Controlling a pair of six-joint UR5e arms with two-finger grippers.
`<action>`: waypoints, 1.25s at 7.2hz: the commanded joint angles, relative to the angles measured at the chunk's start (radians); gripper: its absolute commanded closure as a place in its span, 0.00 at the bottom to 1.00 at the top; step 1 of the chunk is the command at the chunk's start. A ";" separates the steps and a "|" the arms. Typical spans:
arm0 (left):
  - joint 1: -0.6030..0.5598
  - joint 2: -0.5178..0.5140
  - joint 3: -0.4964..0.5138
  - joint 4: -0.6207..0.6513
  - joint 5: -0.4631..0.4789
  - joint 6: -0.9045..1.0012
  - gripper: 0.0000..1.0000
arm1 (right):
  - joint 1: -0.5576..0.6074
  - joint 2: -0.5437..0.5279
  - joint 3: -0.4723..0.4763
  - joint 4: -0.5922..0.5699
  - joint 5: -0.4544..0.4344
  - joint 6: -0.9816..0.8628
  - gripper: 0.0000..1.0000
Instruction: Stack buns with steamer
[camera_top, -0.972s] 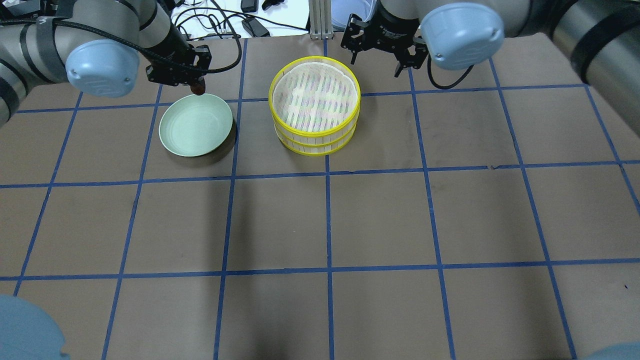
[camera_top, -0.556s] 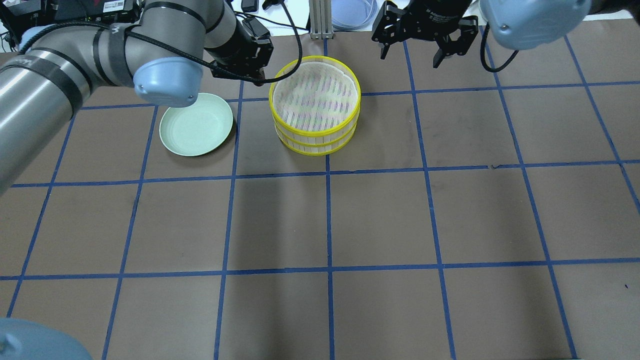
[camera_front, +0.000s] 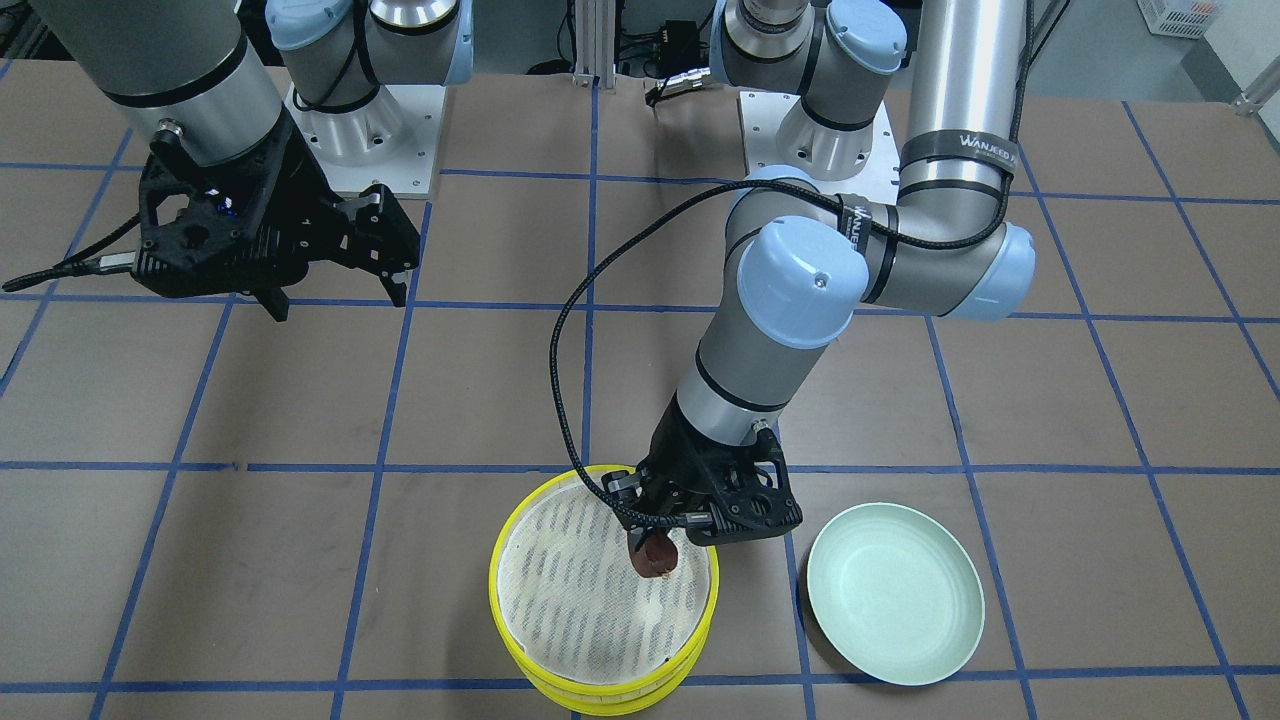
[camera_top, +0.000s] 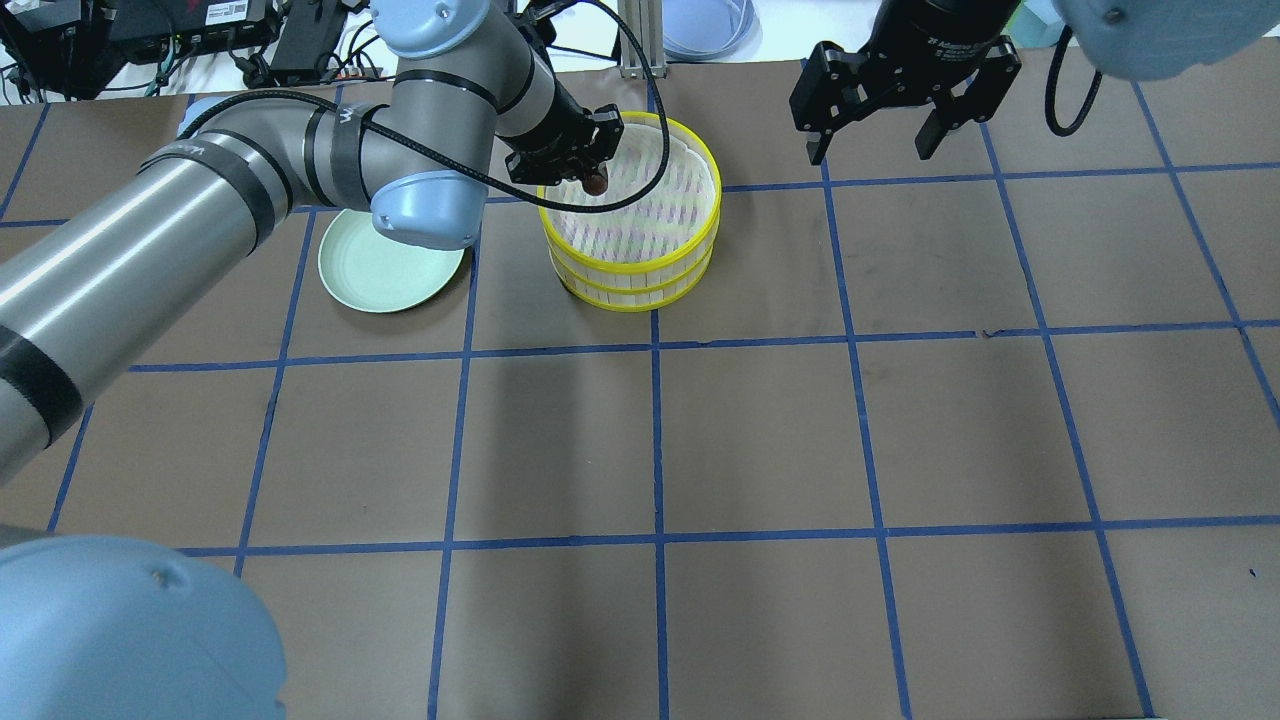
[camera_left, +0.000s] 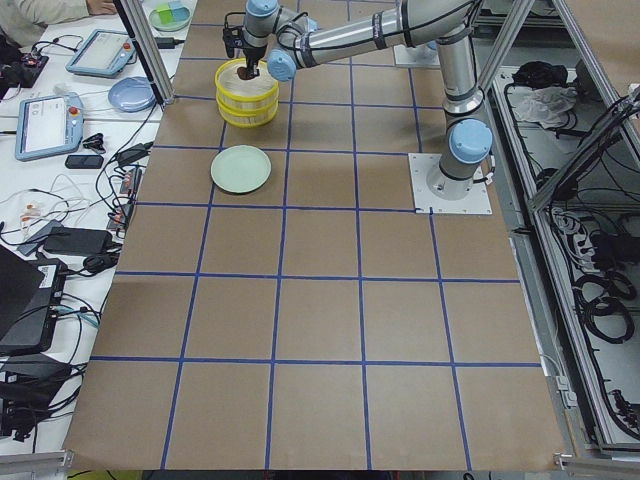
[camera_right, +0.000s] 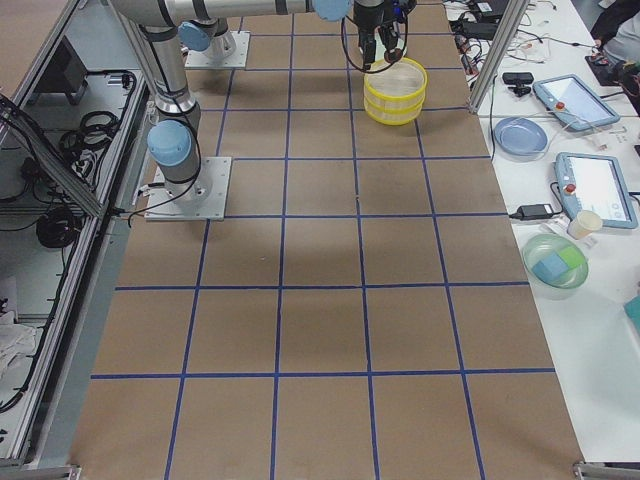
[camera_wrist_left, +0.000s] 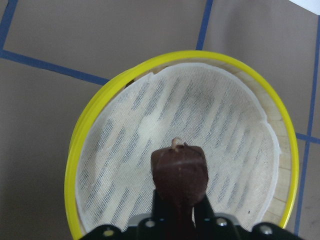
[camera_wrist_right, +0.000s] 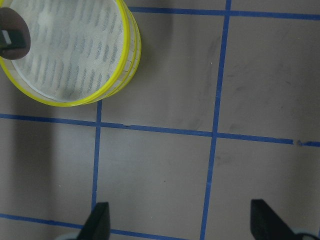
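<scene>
Step in hand: loading brown bun (camera_wrist_left: 179, 172). Left gripper (camera_front: 655, 542) pinches it above the top steamer (camera_front: 497, 590) mesh, lower centre of the front view. Right gripper (camera_top: 873, 140) spread, empty, upper right overhead. Next, likely: lower, release.

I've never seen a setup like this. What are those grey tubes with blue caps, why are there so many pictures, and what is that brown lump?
The grey jointed tubes are two robot arms mounted at a table. Each ends in a black two-fingered gripper.

All the pictures show one moment from several cameras: one over the robot's shoulders, one facing it, one at each end of the table, and a small one on each wrist.

On the table stands a yellow-rimmed steamer, two tiers stacked, with a pale-green plate beside it.

The left gripper pinches a dark reddish-brown bun over the steamer's open top. The right gripper hangs open off to the side, holding nothing.
</scene>
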 joint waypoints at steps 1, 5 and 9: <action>0.000 -0.014 0.000 0.015 -0.001 -0.002 0.00 | -0.017 -0.004 0.001 0.015 -0.063 -0.021 0.00; 0.056 0.097 0.040 -0.171 0.033 0.045 0.00 | -0.016 -0.012 0.023 0.005 -0.065 -0.021 0.00; 0.208 0.295 0.054 -0.551 0.155 0.418 0.00 | -0.012 -0.014 0.023 -0.008 -0.051 -0.021 0.00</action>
